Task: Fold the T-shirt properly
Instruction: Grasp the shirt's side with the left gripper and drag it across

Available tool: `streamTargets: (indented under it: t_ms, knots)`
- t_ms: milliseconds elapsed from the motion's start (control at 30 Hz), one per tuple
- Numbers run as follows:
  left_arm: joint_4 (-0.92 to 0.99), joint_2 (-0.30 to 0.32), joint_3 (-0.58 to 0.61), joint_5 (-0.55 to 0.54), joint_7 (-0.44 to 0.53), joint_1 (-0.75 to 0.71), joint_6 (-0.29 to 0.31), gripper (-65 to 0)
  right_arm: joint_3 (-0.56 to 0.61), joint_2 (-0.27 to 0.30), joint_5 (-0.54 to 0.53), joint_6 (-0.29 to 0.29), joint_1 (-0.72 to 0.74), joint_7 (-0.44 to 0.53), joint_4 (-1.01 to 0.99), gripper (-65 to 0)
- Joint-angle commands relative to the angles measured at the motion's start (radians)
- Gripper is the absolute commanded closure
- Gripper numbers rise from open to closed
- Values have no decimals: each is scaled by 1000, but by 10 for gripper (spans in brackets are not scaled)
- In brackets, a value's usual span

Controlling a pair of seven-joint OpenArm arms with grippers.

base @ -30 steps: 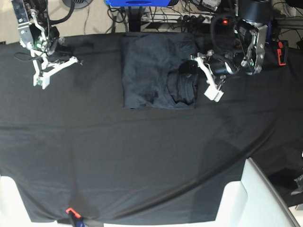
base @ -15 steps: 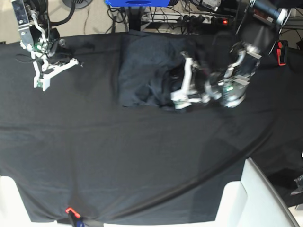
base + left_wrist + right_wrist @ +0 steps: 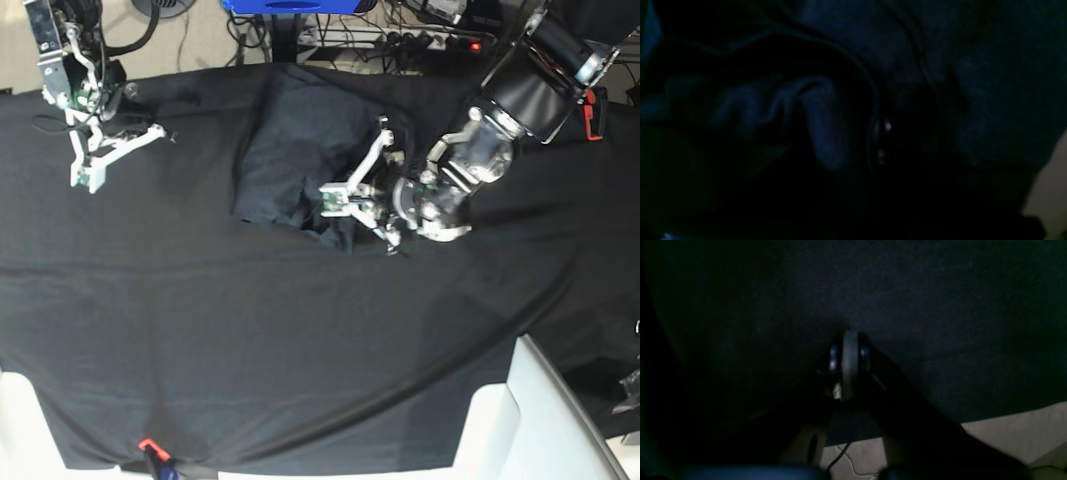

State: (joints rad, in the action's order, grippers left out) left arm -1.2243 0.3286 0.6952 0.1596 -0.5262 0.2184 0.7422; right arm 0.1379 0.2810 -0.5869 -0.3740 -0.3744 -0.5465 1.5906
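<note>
While the left pincer (image 3: 352,203) reaches low across the desk (image 3: 300,340) from the base view's right side, its jaws stand nearly closed, apparently pinching a bunched edge of the T-shirt (image 3: 300,150); the left wrist view is too dark to confirm the hold, showing only rumpled blue-grey folds (image 3: 800,110) close before the lens. Around the pincer the cloth is gathered into a dark wrinkled lump at the garment's lower right corner. Outward from there, the T-shirt lies as a partly folded, roughly rectangular mass near the desk's far edge, skewed so that its lower edge slants, resting on the black tablecloth (image 3: 200,330). Well apart, at the far left of the base view, the right pincer (image 3: 88,170) rests closed and empty on the tablecloth, touching no garment.

Step in hand, by judgement: a turn of the shirt, the left arm dragging the whole folded garment round on the table. The next move calls for turning the whole garment further, releasing it without dragging the layers beneath, then smoothing the bunched corner so that the edges align.
</note>
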Motion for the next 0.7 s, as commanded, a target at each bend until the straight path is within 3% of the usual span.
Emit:
streamTargets:
  t_ms: [0, 267, 367, 467, 667]
  knots:
    - [45, -29, 27, 153, -38, -27, -44, 0, -31, 13, 5, -3, 7, 16, 12, -9]
    - [142, -118, 28, 323, 119, 42, -44, 0, -110, 14, 5, 2, 35, 10, -52, -9]
    - [174, -127, 67, 318, 148, 79, -44, 0, -105, 13, 5, 13, 68, 15, -151, -8]
    - [189, -127, 131, 314, 154, 103, -44, 0, -106, 11, 5, 71, 107, 16, -174, -3]
    - [176, -122, 136, 314, 153, 69, -44, 0, -106, 19, 5, 80, 242, 16, -183, 0]
